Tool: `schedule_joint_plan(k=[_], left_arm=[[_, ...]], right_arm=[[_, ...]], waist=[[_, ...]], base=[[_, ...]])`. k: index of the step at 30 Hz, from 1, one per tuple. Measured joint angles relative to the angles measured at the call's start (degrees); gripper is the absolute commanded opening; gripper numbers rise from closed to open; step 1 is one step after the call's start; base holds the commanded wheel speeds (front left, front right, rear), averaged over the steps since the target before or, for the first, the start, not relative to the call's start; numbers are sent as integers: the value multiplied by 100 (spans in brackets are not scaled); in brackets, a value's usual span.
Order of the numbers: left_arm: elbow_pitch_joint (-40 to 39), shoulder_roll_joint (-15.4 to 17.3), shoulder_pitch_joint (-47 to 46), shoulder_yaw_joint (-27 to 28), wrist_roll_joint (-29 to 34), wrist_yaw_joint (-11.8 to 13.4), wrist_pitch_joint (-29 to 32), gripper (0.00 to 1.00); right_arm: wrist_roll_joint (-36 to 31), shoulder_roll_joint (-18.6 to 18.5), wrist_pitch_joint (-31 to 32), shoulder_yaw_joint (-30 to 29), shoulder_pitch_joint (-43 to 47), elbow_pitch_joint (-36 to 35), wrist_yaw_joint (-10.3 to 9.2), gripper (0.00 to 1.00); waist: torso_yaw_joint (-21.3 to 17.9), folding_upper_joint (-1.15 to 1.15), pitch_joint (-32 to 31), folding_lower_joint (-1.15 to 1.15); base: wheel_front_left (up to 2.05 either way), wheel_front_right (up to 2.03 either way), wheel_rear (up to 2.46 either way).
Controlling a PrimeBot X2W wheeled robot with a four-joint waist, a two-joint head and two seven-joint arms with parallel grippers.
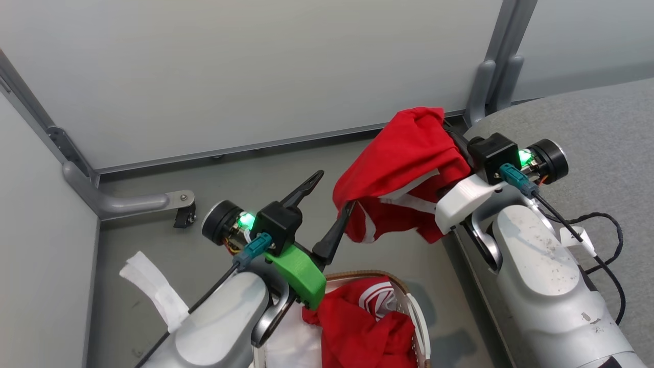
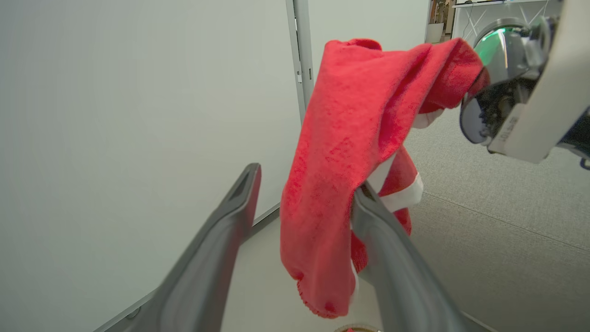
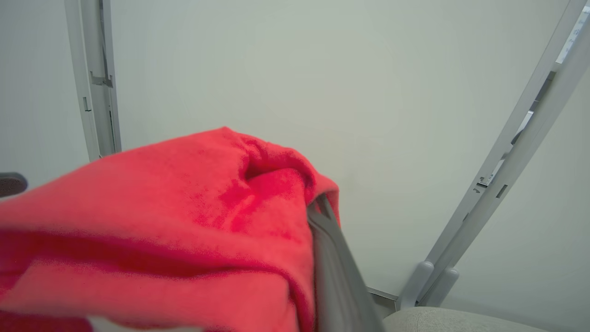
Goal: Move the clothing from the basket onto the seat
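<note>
Left gripper [image 1: 335, 190] spread wide, one finger brushing red garment [image 1: 403, 153]; right gripper [image 3: 318, 203] clamped on it.

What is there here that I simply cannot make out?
- Head view: white perforated plastic basket, cut by bottom edge and left arm.
- Right wrist view: second finger of right gripper, under bright red fabric garment.
- Head view: grey woven sofa seat, cut by right edge.

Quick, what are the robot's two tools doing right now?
Left tool: open, gripping nothing.
Right tool: shut on the red garment.
</note>
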Motion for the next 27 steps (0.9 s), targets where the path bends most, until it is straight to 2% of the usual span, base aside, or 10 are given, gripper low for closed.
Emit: schedule_joint_plan(k=[16, 27], left_arm=[[-368, -336, 1290, 1099, 470, -37, -20, 100], [-436, -532, 1400, 1517, 960, -221, -25, 100]], right_arm=[[-466, 1, 1, -809, 63, -63, 0, 0], [-420, -3, 0, -875, -47, -280, 1, 0]], waist=[[-82, 0, 213, 0], [-602, 0, 449, 0]], base=[[0, 0, 0], [0, 0, 0]])
